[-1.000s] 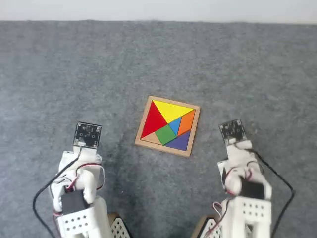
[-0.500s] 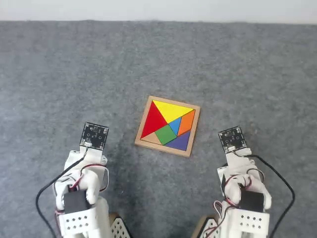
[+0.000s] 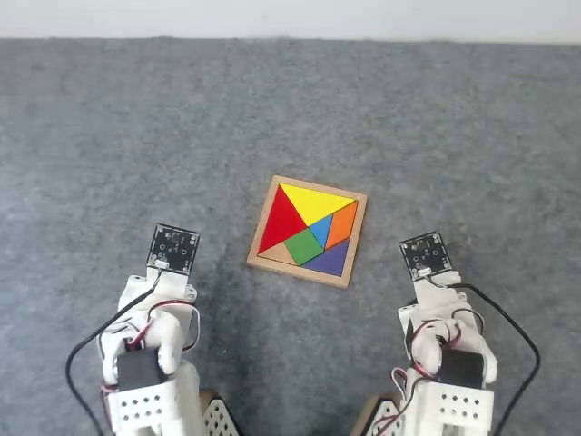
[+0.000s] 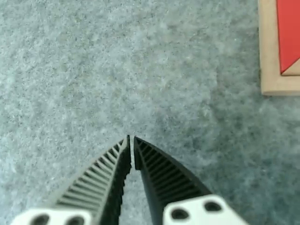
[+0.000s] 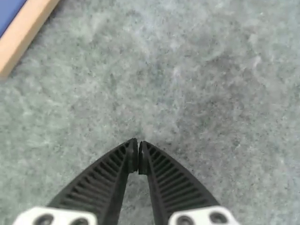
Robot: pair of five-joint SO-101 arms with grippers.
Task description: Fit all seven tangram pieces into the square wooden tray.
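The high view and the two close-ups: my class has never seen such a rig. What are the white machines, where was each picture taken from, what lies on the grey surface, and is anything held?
The white machines are two small robot arms, the left arm and the right arm. The high view looks down from a fixed camera; each close-up comes from a camera on one arm's wrist, looking along its black jaws. On the grey surface lies a square wooden tray filled with coloured tangram pieces. Both pairs of jaws are shut and hold nothing.
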